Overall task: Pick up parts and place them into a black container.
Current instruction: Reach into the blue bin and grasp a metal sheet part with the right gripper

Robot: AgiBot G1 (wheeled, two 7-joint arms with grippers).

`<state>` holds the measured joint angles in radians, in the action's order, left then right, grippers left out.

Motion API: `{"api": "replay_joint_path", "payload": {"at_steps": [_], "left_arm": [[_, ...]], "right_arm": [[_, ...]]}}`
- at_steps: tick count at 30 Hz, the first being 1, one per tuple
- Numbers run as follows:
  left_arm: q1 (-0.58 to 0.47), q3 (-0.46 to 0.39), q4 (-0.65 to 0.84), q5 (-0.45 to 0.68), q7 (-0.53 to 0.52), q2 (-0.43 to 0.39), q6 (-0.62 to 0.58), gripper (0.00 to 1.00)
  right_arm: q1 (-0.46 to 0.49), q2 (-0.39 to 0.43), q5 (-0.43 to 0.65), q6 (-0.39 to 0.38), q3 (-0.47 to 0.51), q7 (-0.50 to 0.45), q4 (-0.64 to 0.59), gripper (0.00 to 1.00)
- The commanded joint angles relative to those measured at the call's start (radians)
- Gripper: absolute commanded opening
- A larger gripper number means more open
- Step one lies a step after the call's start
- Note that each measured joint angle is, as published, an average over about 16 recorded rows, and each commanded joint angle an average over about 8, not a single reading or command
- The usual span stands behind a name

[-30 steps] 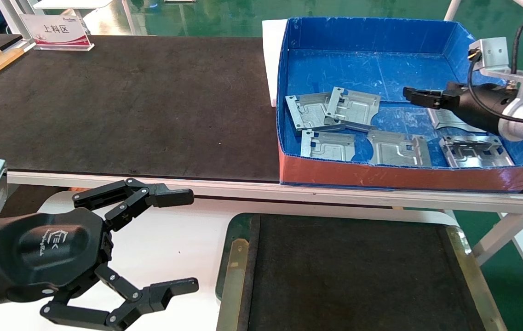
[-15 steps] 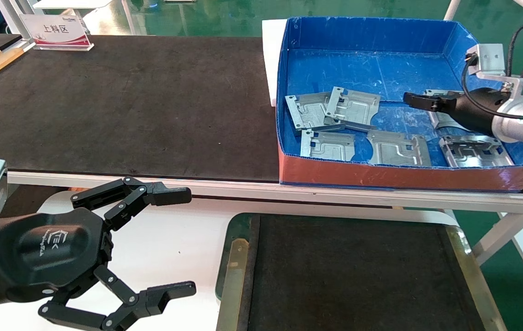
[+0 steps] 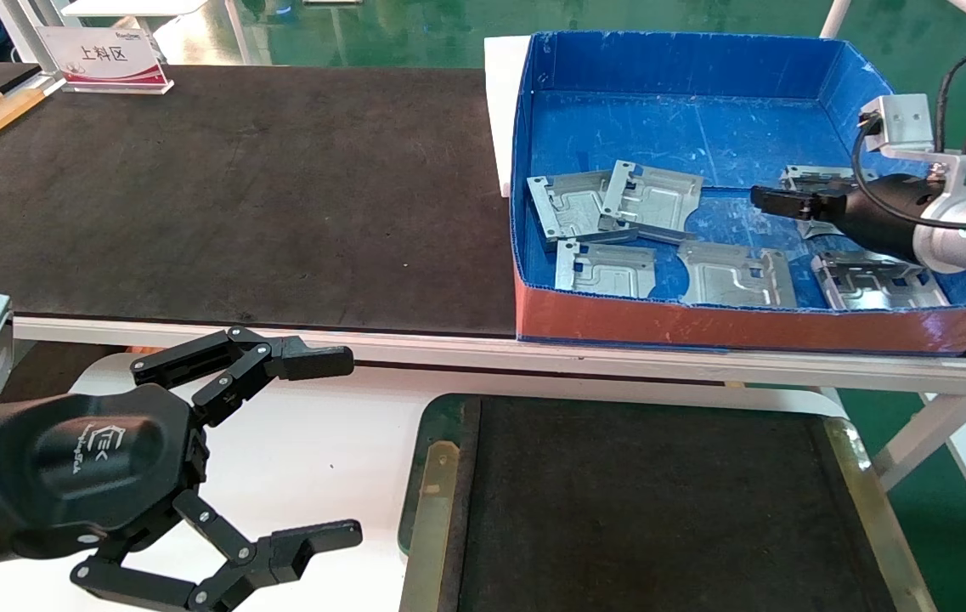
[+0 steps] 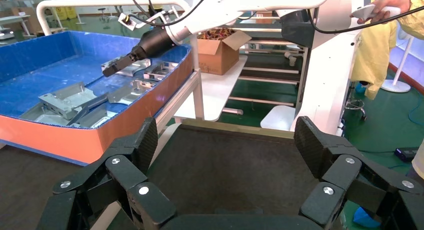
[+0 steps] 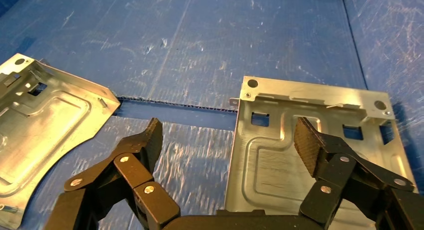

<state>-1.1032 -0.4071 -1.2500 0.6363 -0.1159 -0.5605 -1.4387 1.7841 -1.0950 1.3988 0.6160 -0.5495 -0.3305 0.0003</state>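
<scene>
Nearest of all, the left gripper (image 3: 334,450) is seen low on the left, over a white surface (image 3: 347,425), with its two black fingers (image 3: 304,364) spread wide apart and nothing between them. Just beside it, to the right, the black container (image 3: 436,493) is found, a wide flat tray with a dark green rim and a black inside. No metal plate is seen in it. Farther back a long black mat (image 3: 236,187) is laid across the table. To the right of the mat a deep blue box (image 3: 703,319) with a red front is set. The parts are kept inside this box, flat on its blue floor. Two plates (image 3: 610,204) are seen overlapping on the left side of the box, two more (image 3: 669,272) are laid along the front wall, and one (image 3: 878,280) is placed in the front right corner. The right gripper (image 3: 776,201) is held inside the box on the right side, just above another plate (image 5: 310,140). In the right wrist view its fingers (image 5: 142,140) are seen spread open, with one side over this plate and the other over the bare blue floor. Nothing is held by it. At the far left a small white sign (image 3: 104,58) is stood on the table.
</scene>
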Motion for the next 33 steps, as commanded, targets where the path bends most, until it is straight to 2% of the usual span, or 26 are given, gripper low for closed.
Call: {"api": "replay_joint_path", "payload": {"at_steps": [1, 33], "left_arm": [[0.0, 0.0, 0.0, 0.0, 0.0, 0.0, 0.0, 1.0], [0.0, 0.0, 0.0, 0.0, 0.0, 0.0, 0.0, 1.0]], "right_arm": [[0.001, 0.0, 0.002, 0.0, -0.001, -0.001, -0.002, 0.0], [-0.004, 0.006, 0.012, 0.024, -0.009, 0.006, -0.001, 0.0]]}}
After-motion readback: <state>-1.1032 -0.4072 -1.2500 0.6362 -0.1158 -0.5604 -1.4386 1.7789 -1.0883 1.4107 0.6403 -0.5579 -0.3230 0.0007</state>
